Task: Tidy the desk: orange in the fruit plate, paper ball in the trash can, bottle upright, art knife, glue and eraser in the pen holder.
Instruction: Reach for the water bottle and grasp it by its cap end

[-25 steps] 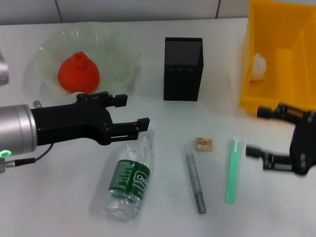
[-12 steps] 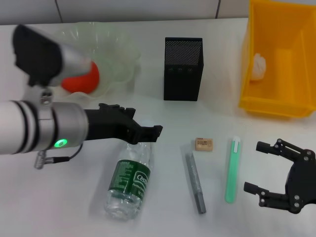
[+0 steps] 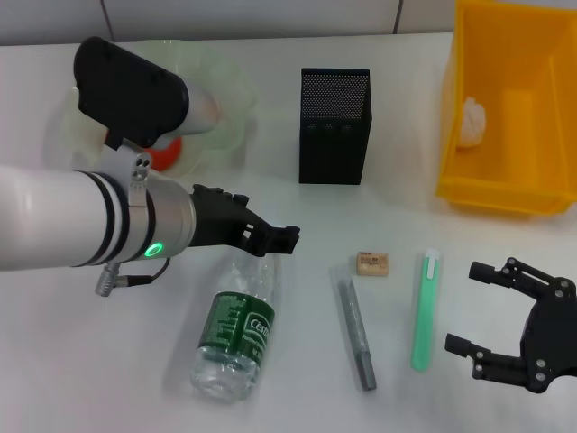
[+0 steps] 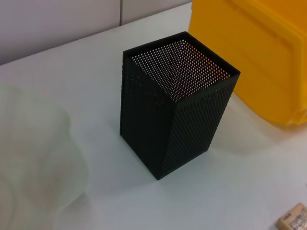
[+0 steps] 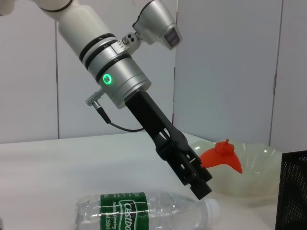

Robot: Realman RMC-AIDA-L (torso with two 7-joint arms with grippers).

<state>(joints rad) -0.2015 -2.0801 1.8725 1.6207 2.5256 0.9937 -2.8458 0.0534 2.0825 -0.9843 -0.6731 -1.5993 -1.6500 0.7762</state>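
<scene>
Yellow trash can (image 3: 505, 117) holding paper ball (image 3: 473, 122). Left gripper (image 3: 275, 239) just above bottle's (image 3: 239, 329) cap end; open. Bottle lying flat. Right gripper (image 3: 487, 311) spread wide, beside green art knife (image 3: 424, 311).

The head view looks steeply down on the whole worktop (image 3: 135, 379). The left wrist view sits close above the pen holder (image 4: 175, 115), angled down. The right wrist view looks low and level across the bottle (image 5: 144, 212), shared with the head view.
</scene>
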